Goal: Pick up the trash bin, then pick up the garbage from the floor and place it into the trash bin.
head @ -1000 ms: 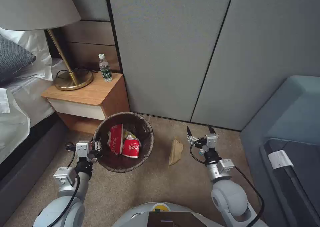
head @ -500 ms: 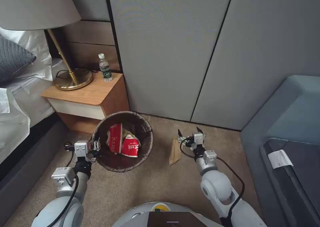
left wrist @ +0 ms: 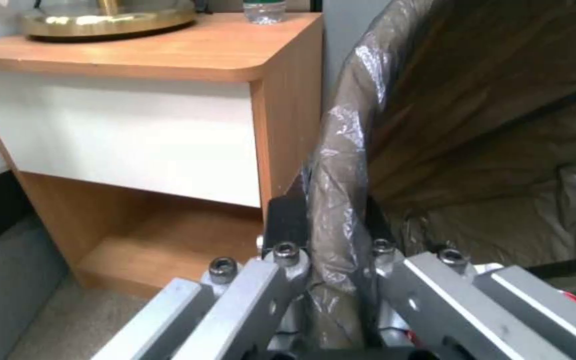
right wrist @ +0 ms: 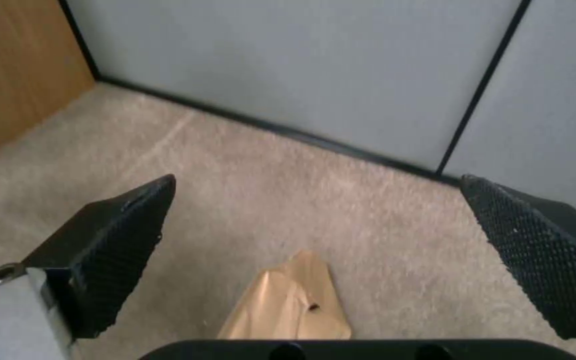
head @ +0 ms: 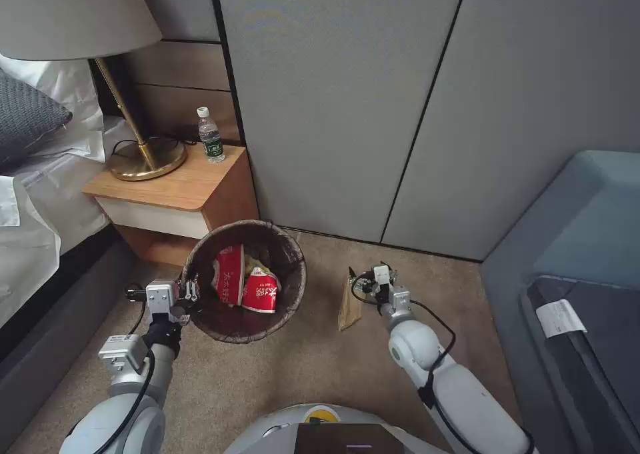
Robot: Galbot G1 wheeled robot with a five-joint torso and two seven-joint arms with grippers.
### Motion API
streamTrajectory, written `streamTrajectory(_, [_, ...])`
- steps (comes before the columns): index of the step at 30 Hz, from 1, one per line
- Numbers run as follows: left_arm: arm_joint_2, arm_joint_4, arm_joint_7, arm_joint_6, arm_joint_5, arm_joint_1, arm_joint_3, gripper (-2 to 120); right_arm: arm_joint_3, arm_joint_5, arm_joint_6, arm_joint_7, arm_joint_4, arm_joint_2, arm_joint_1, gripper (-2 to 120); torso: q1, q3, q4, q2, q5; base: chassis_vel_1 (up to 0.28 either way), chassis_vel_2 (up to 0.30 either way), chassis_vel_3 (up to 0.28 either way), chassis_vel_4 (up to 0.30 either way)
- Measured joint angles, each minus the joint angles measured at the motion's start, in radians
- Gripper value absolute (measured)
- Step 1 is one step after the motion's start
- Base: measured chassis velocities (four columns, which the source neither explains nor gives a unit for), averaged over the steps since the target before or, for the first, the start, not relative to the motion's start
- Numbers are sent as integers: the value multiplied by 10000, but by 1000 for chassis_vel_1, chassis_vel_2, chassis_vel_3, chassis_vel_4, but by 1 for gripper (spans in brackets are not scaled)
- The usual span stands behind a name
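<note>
2 grippers are ours to report. Our left gripper is clamped on the bag-lined rim of the trash bin, 1 finger outside the rim and 1 inside; red-and-white packets lie in the bin. Our right gripper hangs low with fingers spread wide, the tan paper bag on the carpet between them, untouched.

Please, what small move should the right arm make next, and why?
Probably lower the right end effector a little onto the paper bag before closing. Its fingers are open with the bag between them, lying flat on the carpet, not yet gripped. The left end effector holds the trash bin by its rim.
</note>
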Motion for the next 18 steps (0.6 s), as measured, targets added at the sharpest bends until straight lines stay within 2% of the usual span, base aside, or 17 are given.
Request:
streamTrajectory(6, [-4,-41,0,1,-26,25,-23,0,-149,-1,28,-279,-1151,222,325,100,0,0,-2,0,0,0,0,0,0])
streamTrajectory(18, [-21,-91,1,0,-28,63,-33,0,-542,21,75,-341,-2585,747,855,100,-1,0,-1,0,-1,0,0,0,0])
